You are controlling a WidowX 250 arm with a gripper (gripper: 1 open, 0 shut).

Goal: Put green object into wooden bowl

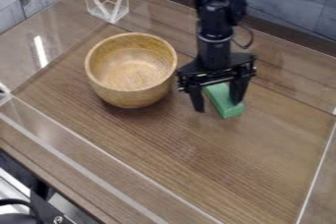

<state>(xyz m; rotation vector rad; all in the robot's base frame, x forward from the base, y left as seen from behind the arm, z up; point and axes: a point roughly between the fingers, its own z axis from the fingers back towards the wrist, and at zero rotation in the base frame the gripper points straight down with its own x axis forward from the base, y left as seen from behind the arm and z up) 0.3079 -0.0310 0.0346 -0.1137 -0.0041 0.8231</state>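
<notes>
Table (157, 169): dark wood-grain top under the gripper, taking up most of the view, with low clear walls along its edges.

Arm (214, 17): black, coming down from the top of the view and pointing straight down, ending in the gripper.

Bowl (130, 69): round, light tan wood, thick rim, upright and empty, left of the gripper and just beside it; whether the left finger touches its wall cannot be told.

Gripper (219, 94): black, two fingers spread wide, nothing held. It stands low over the table, one finger on each side of the block's far end; contact with the block cannot be told.

Stand (105, 4): small clear bent piece, far up and left of the gripper, well apart, at the table's back edge.

Block (223, 98): small, bright green, rectangular, lying flat on the table right of the bowl. Its long axis runs from the far left toward the near right; the far end lies between the fingers, the near end sticks out toward the camera. The fingers hide part of it.
</notes>
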